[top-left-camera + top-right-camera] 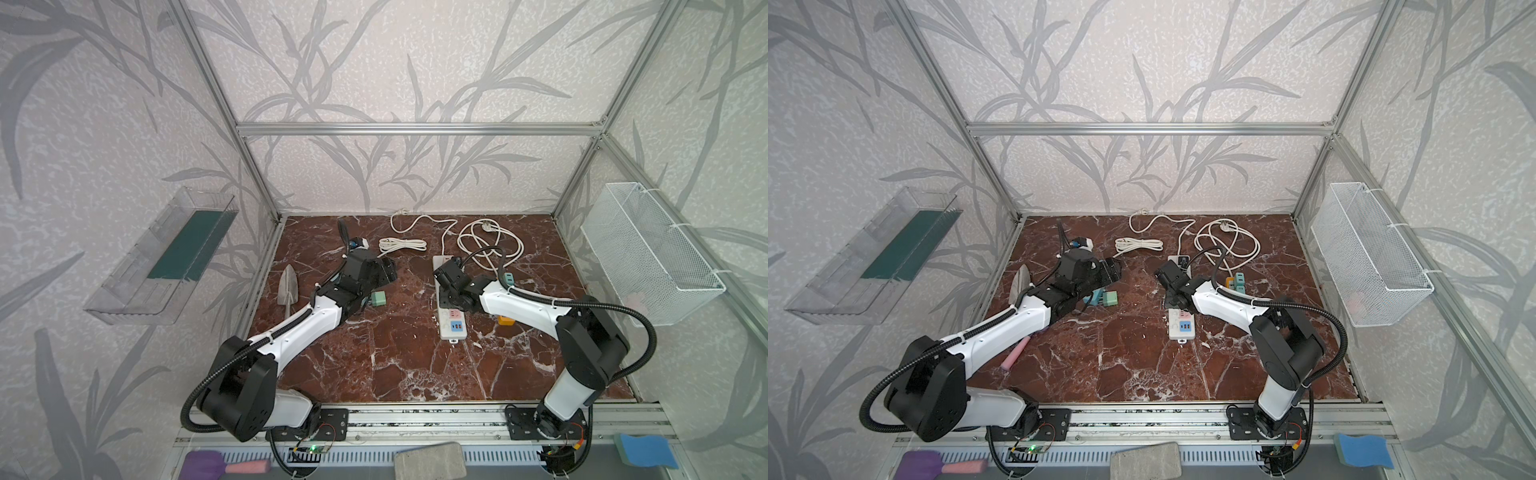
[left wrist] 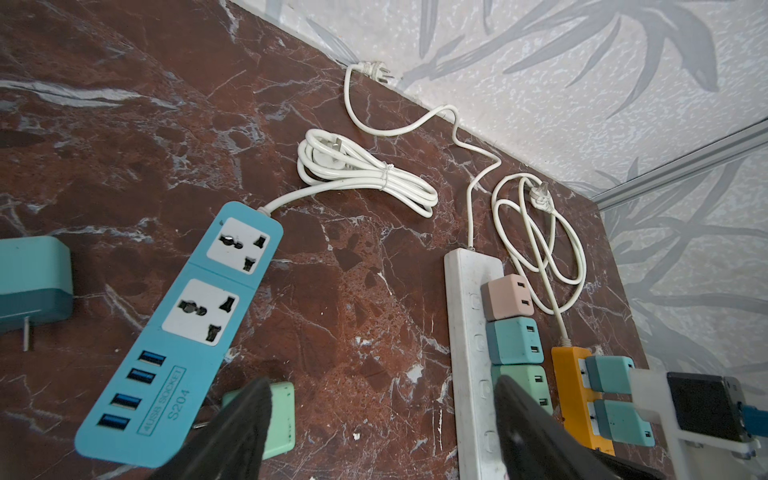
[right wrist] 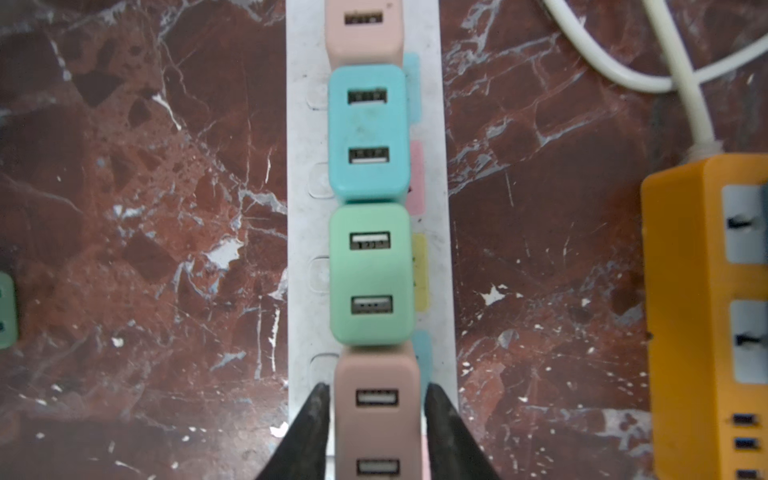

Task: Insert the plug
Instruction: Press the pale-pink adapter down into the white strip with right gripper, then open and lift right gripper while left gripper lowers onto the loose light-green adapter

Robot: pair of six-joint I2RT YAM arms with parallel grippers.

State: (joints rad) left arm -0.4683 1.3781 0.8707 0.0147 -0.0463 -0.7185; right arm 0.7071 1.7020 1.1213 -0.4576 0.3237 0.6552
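Note:
A white power strip (image 3: 303,124) (image 1: 451,328) lies mid-table with a row of plugs seated in it: pink, blue (image 3: 368,133), green (image 3: 371,274), then another pink plug (image 3: 376,432). My right gripper (image 3: 376,388) straddles this last pink plug from above, and a thin gap shows on each side between the fingers and the plug, so it is open. My left gripper (image 2: 381,384) (image 1: 388,268) hovers open over bare table between a blue power strip (image 2: 187,324) and the white one. A loose mint-green plug (image 2: 282,419) (image 1: 379,299) lies by its left finger.
An orange strip (image 3: 706,291) (image 2: 573,395) holding two teal plugs lies right of the white strip. Another teal plug (image 2: 33,282) lies loose. Coiled white cords (image 1: 401,244) (image 1: 486,245) sit at the back. A metal trowel (image 1: 287,284) lies far left; a wire basket (image 1: 648,253) hangs on the right wall.

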